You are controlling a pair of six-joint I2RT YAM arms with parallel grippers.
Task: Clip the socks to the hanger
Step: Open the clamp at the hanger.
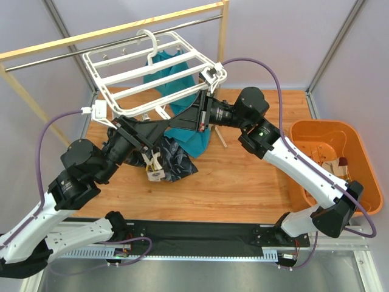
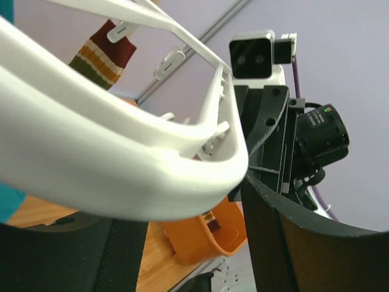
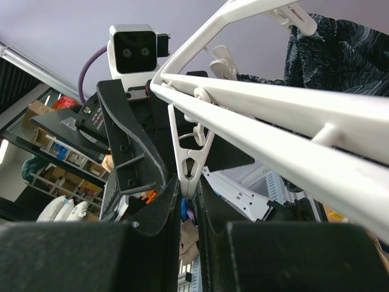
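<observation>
Right gripper (image 3: 188, 194) is clamped on one white clip (image 3: 188, 161) hanging off the hanger (image 2: 121, 170). Left gripper (image 2: 194, 207) has its fingers apart right at the hanger's near bar; can't tell if they touch it. One cream sock (image 1: 155, 169) lies on the navy cloth (image 1: 179, 161), and one striped sock (image 2: 100, 55) hangs clipped. The one orange bin (image 1: 304, 131) holds more socks (image 1: 331, 165), too jumbled to count.

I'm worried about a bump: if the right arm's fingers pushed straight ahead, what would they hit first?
The white clip, already between the fingers, hanging from the hanger bar. Behind it, depth unclear, looms the left arm.
</observation>
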